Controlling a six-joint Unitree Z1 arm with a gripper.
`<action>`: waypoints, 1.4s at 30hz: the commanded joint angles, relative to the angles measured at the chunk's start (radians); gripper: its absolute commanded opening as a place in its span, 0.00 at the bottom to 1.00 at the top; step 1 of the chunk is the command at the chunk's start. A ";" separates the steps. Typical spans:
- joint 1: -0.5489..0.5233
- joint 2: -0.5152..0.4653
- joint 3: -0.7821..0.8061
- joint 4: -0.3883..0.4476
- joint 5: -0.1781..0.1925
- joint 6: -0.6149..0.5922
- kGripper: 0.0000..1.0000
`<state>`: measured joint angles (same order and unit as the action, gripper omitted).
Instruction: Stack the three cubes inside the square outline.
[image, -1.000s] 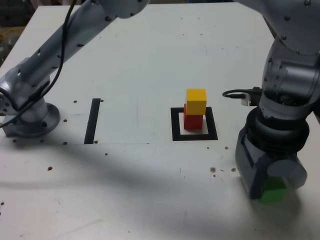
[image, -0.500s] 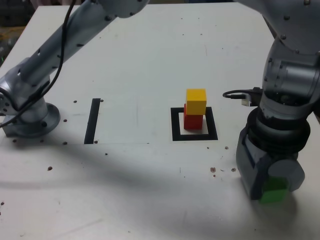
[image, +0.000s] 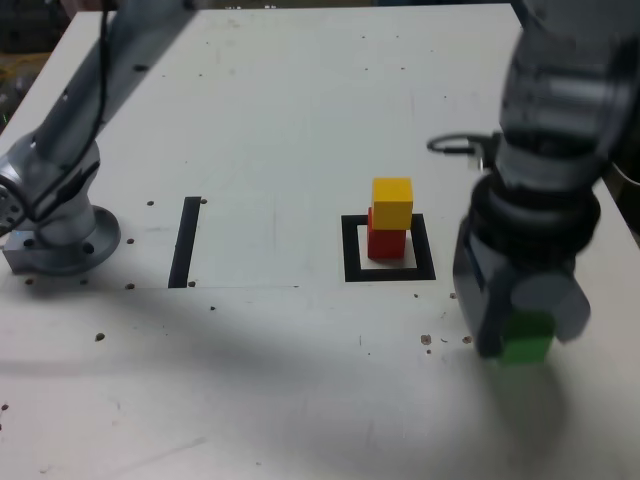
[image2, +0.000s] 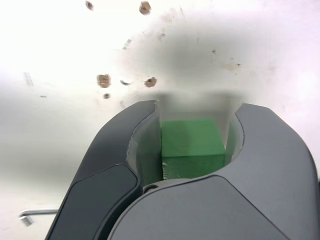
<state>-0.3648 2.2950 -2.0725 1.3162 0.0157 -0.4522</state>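
Carrying the green cube (image: 525, 342) clamped between half-open jaws, our hand (image: 520, 335) held it just clear of the worktop (image: 300, 130). We judged the last stacking step in hand: next, lifting it above the yellow cube (image: 392, 203), on the red cube (image: 385, 242) inside the square outline (image: 352, 250) beside the hand.

Matte green cube (image2: 192, 146), smooth grey plastic jaws, scuffed white matte table (image: 300, 130)

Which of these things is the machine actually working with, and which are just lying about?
Part of the job:
- green cube, held in the gripper
- yellow cube on the red cube
- black square outline

Just lying about:
- straight black strip
- brown chips and holes in the table
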 joint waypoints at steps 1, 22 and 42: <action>0.021 -0.046 0.020 0.026 0.003 0.033 0.17; 0.273 -0.309 0.292 0.129 0.044 0.313 0.17; 0.345 -0.278 0.306 0.115 0.041 0.351 0.18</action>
<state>-0.0216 2.0132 -1.7646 1.4344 0.0595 -0.1028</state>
